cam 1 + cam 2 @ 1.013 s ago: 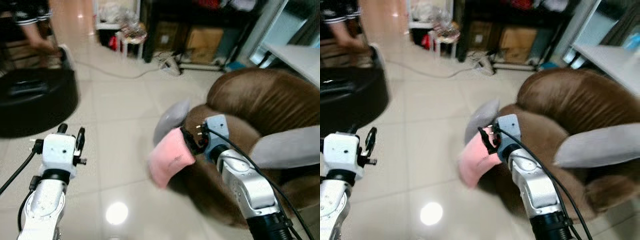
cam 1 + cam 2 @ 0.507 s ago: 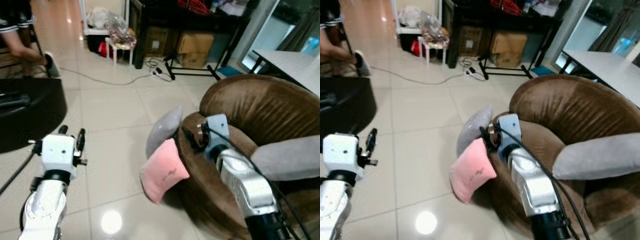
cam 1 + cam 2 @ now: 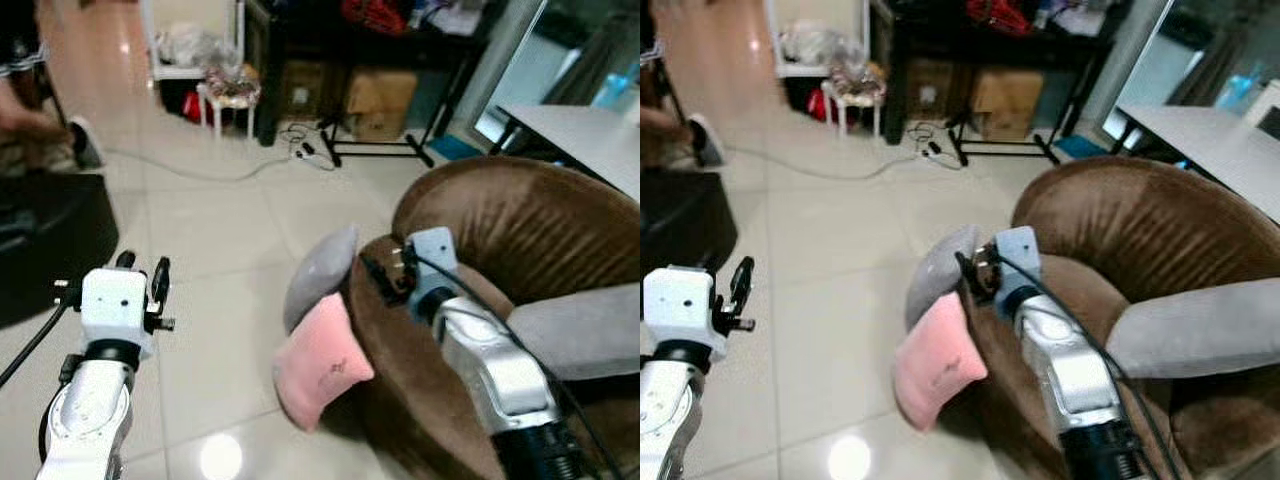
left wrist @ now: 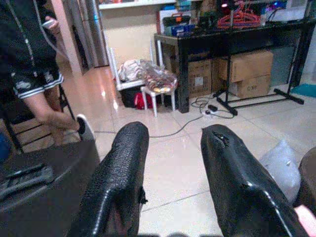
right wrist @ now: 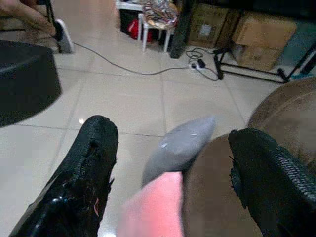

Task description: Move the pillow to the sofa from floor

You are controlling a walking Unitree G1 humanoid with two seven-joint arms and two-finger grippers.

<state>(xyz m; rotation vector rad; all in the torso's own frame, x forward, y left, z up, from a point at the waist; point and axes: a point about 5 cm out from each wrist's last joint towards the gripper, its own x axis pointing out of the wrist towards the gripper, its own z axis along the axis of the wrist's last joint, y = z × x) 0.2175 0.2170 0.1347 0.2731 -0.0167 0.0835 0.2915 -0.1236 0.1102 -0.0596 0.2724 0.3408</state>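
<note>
Pink pillow [image 3: 320,362] against the sofa [image 3: 520,220] edge — both claws wide, right claw [image 3: 378,277] just above, open floor [image 3: 220,230] leftward.

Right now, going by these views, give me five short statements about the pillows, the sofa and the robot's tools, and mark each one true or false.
1. The pink pillow leans against the brown sofa. True.
2. The right tool is shut on the pink pillow. False: its fingers are spread, with the pillow between them but not pinched.
3. A grey pillow sits just behind the pink one. True.
4. The left tool holds a pillow. False: it is open and holds nothing.
5. A second grey pillow lies on the sofa. True.
</note>
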